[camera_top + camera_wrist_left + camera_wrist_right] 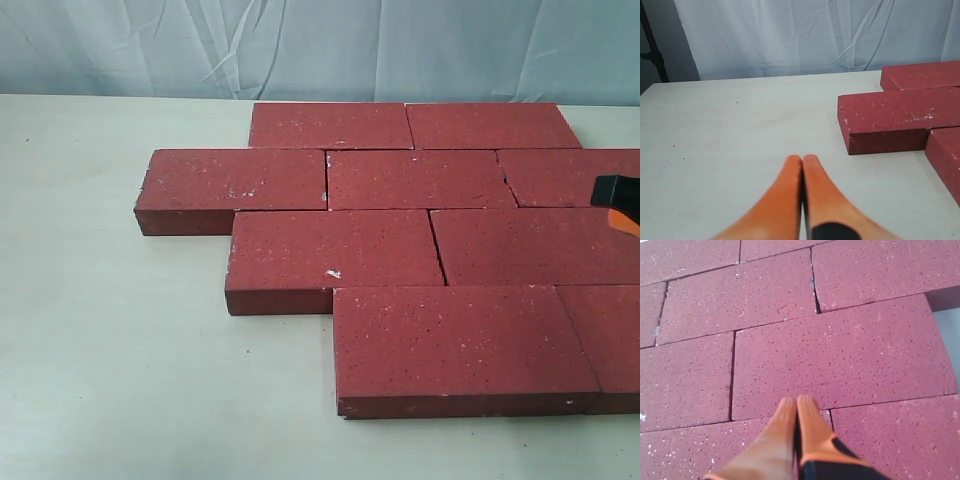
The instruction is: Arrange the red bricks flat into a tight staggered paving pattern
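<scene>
The red bricks (420, 240) lie flat on a pale table (110, 330), packed into four staggered rows that fill the exterior view from its centre out to 3 o'clock. The back row, at 12 to 1 o'clock, shows two bricks. The second row shows three, and its leftmost brick (235, 180) juts out toward 9 o'clock past the rows on either side of it. The third row shows two bricks, with a small white chip (333, 272) near its front edge. The front row, at 5 o'clock, shows one whole brick (455, 340) and part of another cut off by the frame. The seams between neighbours are narrow, and each row's joints sit offset from those of the next row.

The right gripper (797, 402) hangs over the paving with its orange fingers pressed together, holding nothing; its black and orange tip (612, 195) enters the exterior view at 3 o'clock. It does not touch the brick below.

The left gripper (802, 159) has its fingers together too, empty, over bare table beside the jutting brick.

A pale wrinkled curtain (150, 45) hangs behind, at 12 o'clock.
</scene>
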